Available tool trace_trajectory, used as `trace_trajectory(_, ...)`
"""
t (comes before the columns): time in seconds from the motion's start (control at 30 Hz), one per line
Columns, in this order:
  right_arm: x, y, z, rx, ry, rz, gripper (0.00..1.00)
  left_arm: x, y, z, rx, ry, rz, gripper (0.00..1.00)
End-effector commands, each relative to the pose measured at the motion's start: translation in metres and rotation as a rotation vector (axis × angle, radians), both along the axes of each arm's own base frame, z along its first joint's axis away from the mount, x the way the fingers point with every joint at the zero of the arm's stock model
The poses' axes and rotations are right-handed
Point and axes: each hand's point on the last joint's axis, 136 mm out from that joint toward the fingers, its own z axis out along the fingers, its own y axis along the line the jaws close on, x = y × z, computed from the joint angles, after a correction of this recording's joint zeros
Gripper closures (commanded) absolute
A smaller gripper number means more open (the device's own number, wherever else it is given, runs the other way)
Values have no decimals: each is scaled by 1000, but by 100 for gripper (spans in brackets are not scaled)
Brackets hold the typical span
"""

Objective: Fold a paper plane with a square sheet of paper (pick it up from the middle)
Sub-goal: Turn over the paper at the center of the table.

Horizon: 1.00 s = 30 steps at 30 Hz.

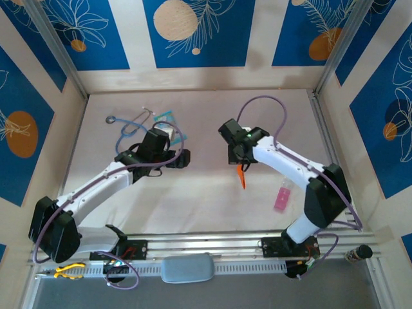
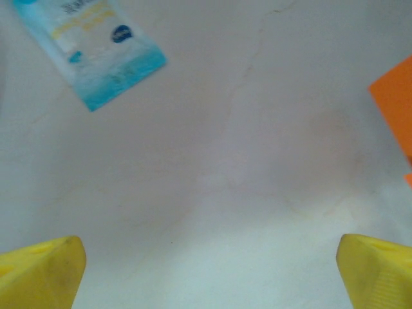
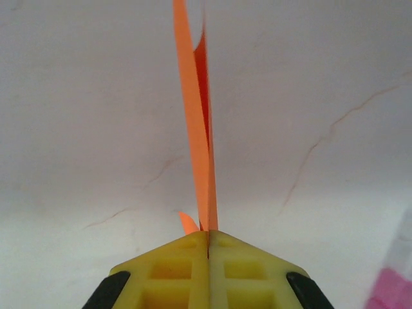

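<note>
Two paper plane (image 3: 198, 129) layers, one sliver overhead, stand pinched in right fingers (image 3: 174, 264); left fingers (image 2: 45, 270) gape.

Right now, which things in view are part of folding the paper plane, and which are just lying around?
Part of the job:
- folded orange paper, pinched in the shut right pincer
- left pincer, open and empty

Just lying about:
- light-blue packet
- pink strip
- what looks like a stethoscope
- yellow-handled tool by the near rail

Slim orange paper plane (image 3: 196, 129), folded layers together, edge-on, pinched in right tool (image 3: 207, 237)
</note>
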Motion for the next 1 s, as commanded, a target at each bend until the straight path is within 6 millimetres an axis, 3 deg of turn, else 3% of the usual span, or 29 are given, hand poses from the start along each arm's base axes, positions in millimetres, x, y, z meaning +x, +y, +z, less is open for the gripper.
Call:
trace_trajectory(0.0, -2, -19, -4, -247, 14, -1, 99, 3, 35, 10, 59, -55, 140, 0)
trace_trajectory(0.2, -1, 21, -32, -342, 69, 72, 98, -4, 75, 17, 64, -122, 322, 0)
trace_trajectory(0.4, -7, 82, -61, -218, 122, 170, 97, -14, 99, 23, 75, -153, 383, 0)
trace_trajectory(0.6, -9, 131, -70, -55, 159, 240, 95, -16, 99, 22, 46, -153, 380, 0)
trace_trajectory(0.77, -9, 158, -74, 47, 193, 284, 93, -14, 92, 21, 19, -140, 357, 0)
trace_trajectory(0.87, -14, 176, -73, 147, 218, 322, 87, -13, 85, 18, 6, -123, 328, 0)
trace_trajectory(0.97, -18, 194, -60, 314, 209, 358, 73, -12, 77, 13, -2, -91, 295, 0)
